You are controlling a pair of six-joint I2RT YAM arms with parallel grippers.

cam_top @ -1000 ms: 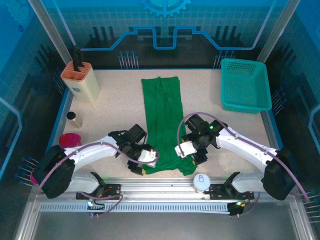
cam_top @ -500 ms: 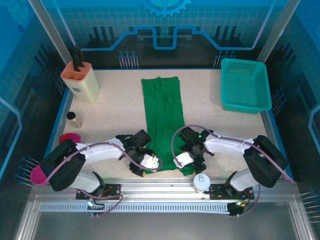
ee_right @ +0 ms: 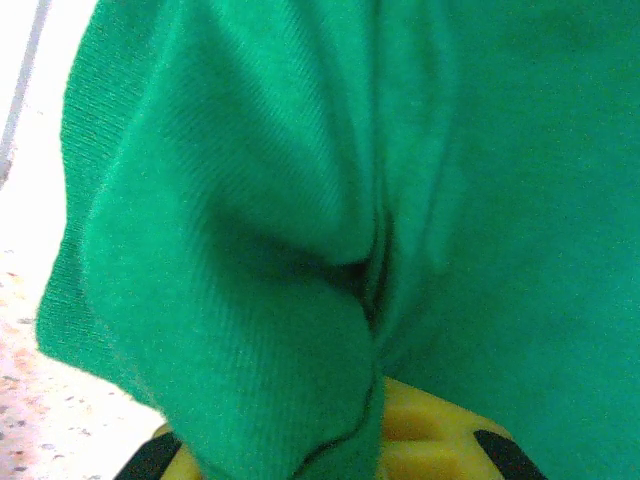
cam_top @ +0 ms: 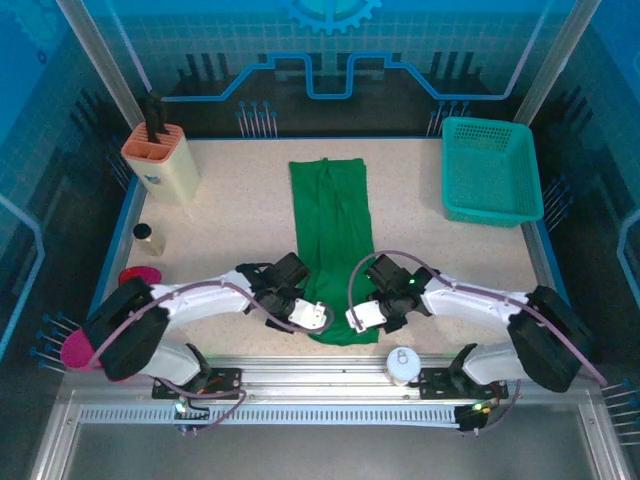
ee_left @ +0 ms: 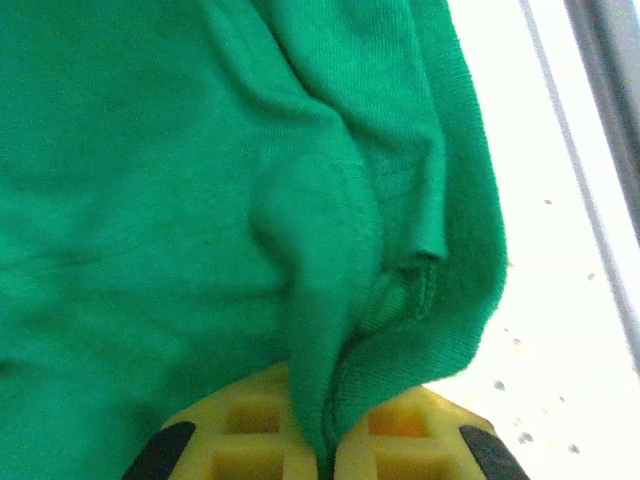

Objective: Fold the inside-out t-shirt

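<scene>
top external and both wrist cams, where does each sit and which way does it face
Top external: above and behind the arm bases, looking down at the table; both arms show, left gripper and right gripper on the near end of the t-shirt.
Left wrist: on the left arm, facing along its yellow fingers, shut on a cloth fold.
Right wrist: on the right arm, facing along its yellow fingers into bunched cloth.
Shared: both wrist views and the top view show the t-shirt's near end.

No text, label, brand or number is legible anywhere here.
</scene>
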